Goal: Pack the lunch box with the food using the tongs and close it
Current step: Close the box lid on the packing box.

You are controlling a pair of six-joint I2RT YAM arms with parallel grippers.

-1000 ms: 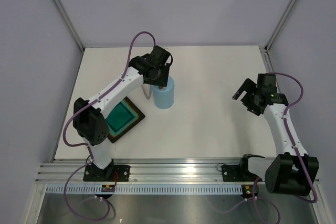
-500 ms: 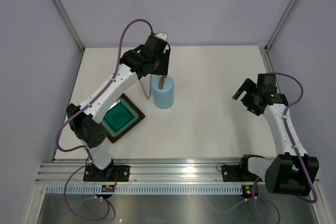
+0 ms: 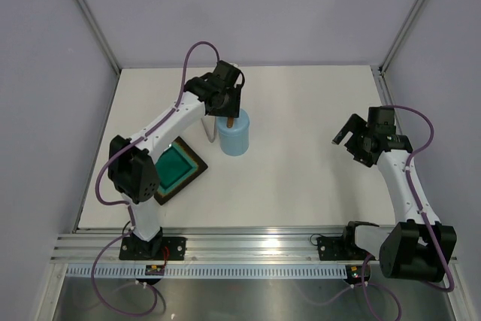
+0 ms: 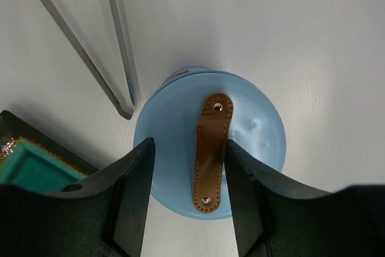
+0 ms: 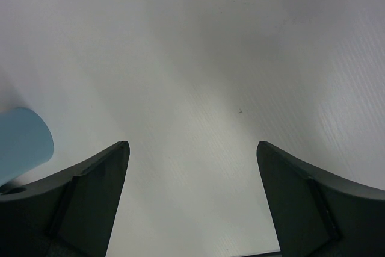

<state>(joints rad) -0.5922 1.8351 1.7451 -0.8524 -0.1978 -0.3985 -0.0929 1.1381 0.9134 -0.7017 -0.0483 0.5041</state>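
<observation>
The light blue lunch box (image 3: 233, 139) stands upright left of the table's middle, its round lid (image 4: 255, 130) on top. My left gripper (image 4: 187, 144) hangs open just above the lid. Its fingers straddle the brown handle (image 4: 210, 148): the right one sits close against the strap and the left one stands apart from it. The tongs (image 4: 117, 46) lie on the table just left of the lunch box (image 4: 180, 82). No food is in view. My right gripper (image 5: 192, 145) is open and empty above bare table at the right (image 3: 347, 130).
A dark square tray with a teal inside (image 3: 176, 169) lies left of the lunch box, and its corner (image 4: 30, 164) shows under my left fingers. White walls and metal posts bound the table at the back and sides.
Half a second ago my left gripper was lifted back off the lid; it has come down over the handle again, its fingers slightly closer together. The right arm has not moved.
</observation>
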